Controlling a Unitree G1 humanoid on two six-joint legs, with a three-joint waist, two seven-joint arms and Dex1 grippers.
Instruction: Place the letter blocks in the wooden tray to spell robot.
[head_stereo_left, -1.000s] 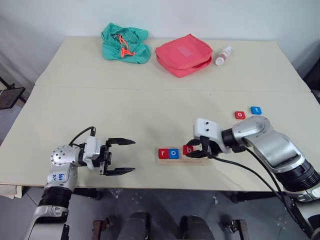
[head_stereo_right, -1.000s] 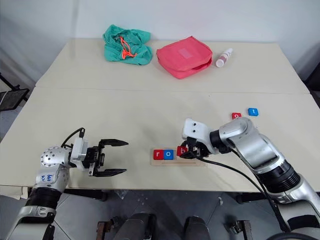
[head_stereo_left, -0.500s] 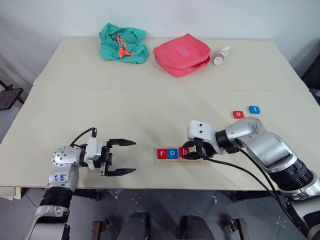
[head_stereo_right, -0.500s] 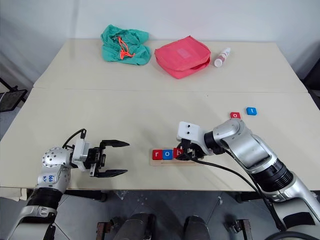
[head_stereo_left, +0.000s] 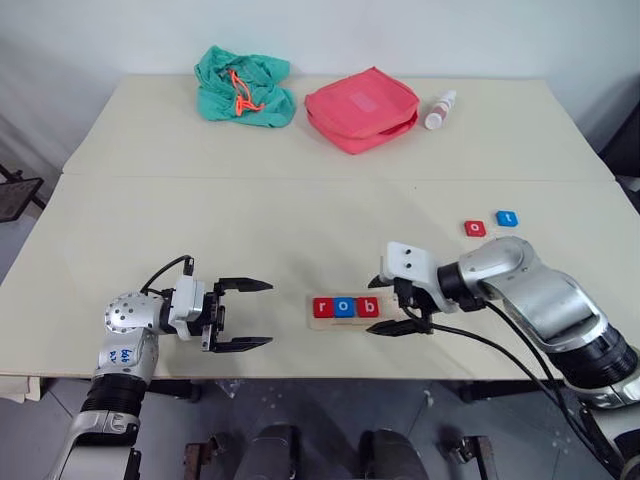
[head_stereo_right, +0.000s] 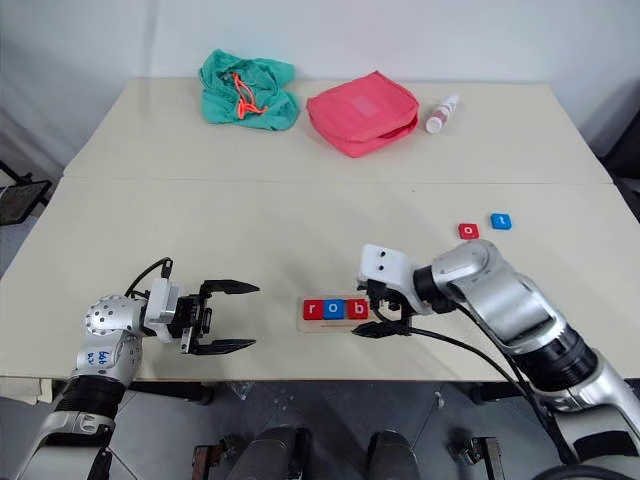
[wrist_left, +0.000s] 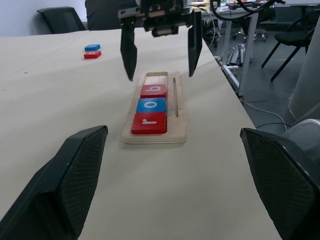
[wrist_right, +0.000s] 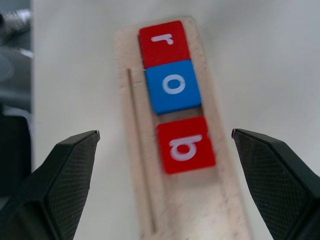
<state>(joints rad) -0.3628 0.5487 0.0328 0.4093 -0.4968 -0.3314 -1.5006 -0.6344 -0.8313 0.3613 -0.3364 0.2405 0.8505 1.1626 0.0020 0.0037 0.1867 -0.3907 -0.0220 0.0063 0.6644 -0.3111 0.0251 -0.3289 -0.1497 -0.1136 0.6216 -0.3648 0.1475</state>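
Observation:
The wooden tray (wrist_left: 155, 138) lies near the table's front edge and holds three letter blocks in a row: red r (head_stereo_left: 323, 307), blue o (head_stereo_left: 345, 307) and red b (head_stereo_left: 368, 307). My right gripper (head_stereo_left: 386, 305) hovers just over the tray's bare right end (wrist_right: 200, 200). It is open, with one finger on each side of the tray and nothing between them. A red o block (head_stereo_left: 475, 228) and a blue t block (head_stereo_left: 508, 217) lie loose on the table at the right. My left gripper (head_stereo_left: 268, 314) stands open and level, left of the tray and pointing at it.
At the back of the table are a teal cloth bag (head_stereo_left: 243, 84), a pink-red pouch (head_stereo_left: 362, 107) and a small white bottle (head_stereo_left: 438, 109). A seam (head_stereo_left: 200, 178) crosses the table top. The tray sits close to the front edge (head_stereo_left: 300, 377).
My right gripper has opened and let go of the red b block, which now lies in the tray beside the blue o. The left arm has kept still.

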